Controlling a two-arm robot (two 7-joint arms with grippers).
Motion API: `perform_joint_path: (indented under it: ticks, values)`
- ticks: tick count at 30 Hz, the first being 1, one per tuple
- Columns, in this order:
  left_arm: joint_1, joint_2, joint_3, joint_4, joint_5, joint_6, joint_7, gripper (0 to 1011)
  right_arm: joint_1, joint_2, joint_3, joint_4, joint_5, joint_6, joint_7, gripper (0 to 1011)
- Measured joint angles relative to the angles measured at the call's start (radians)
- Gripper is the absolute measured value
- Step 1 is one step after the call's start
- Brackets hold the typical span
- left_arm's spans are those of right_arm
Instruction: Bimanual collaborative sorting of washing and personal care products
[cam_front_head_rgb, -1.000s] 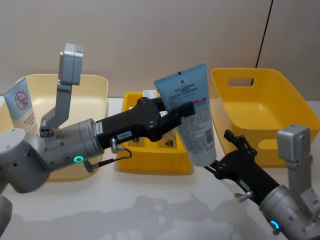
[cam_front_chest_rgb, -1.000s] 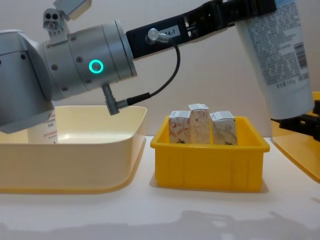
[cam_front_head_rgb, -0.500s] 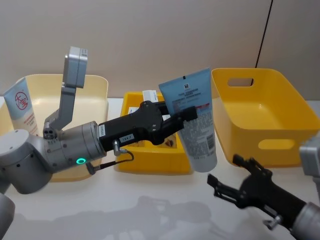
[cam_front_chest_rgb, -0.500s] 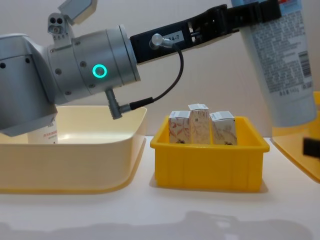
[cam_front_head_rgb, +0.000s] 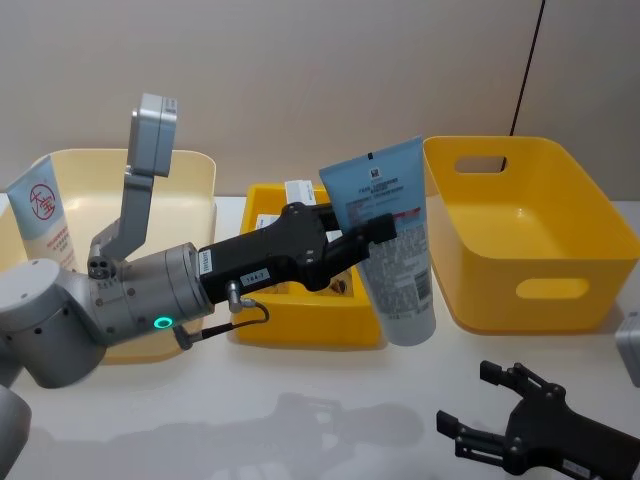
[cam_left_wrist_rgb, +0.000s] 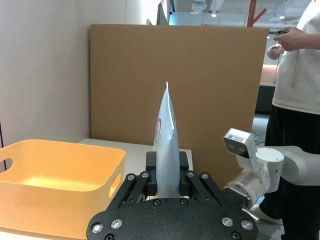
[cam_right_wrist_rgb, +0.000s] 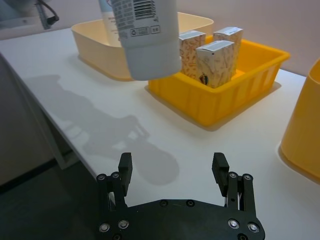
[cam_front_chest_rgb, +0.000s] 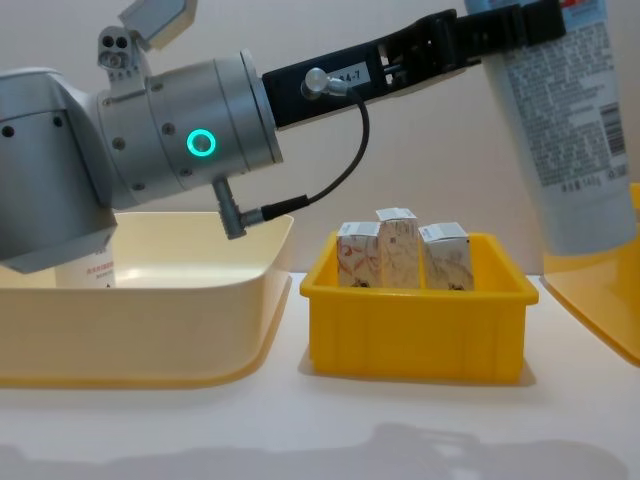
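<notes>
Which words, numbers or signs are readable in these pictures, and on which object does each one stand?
Grey-white tube in the left gripper: fine print and barcode, too small to read.
White tube in the cream bin: red round sign, characters unreadable.
Left arm's white label: seems to end "-7", rest unclear.
Cartons: no readable text.

Head high, chest low (both facing yellow tray (cam_front_head_rgb: 310, 330))

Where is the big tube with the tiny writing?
The tube hangs in the left gripper, above the table in the head view's middle, between the small yellow bin of cartons and the big yellow bin.
</notes>
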Motion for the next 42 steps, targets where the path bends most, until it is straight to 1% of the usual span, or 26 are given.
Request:
perform_joint_path:
  ticks: [5, 6, 12, 14, 20, 26, 37, 42]
  values:
    - [0.000, 0.000, 0.001, 0.001, 0.000, 0.000, -0.001, 240, -0.005, 0.013, 0.005, -0.007, 0.013, -0.005, 0.019, 1000]
    - [0.000, -0.001, 0.001, 0.001, 0.000, 0.000, -0.001, 240, -0.005, 0.016, 0.006, -0.010, 0.019, -0.015, 0.030, 1000]
    - [-0.001, -0.001, 0.001, 0.001, 0.000, 0.000, -0.001, 240, 0.006, 0.013, 0.005, -0.013, 0.028, -0.046, 0.044, 1000]
    - [-0.001, -0.001, 0.001, 0.001, 0.000, 0.000, -0.001, 240, 0.016, 0.007, 0.003, -0.013, 0.031, -0.068, 0.050, 1000]
    - [-0.001, -0.001, 0.001, 0.001, -0.001, 0.000, -0.001, 240, 0.041, -0.009, -0.002, -0.013, 0.038, -0.107, 0.057, 1000]
    - [-0.001, -0.001, 0.001, 0.001, -0.001, 0.000, -0.001, 240, 0.067, -0.025, -0.004, -0.015, 0.055, -0.144, 0.063, 1000]
    - [-0.001, -0.001, 0.001, 0.001, -0.002, 0.000, -0.001, 240, 0.097, -0.044, 0.000, -0.021, 0.092, -0.182, 0.073, 1000]
    - [-0.001, -0.001, 0.001, 0.001, -0.002, 0.000, -0.001, 240, 0.122, -0.057, -0.012, -0.013, 0.101, -0.192, 0.073, 1000]
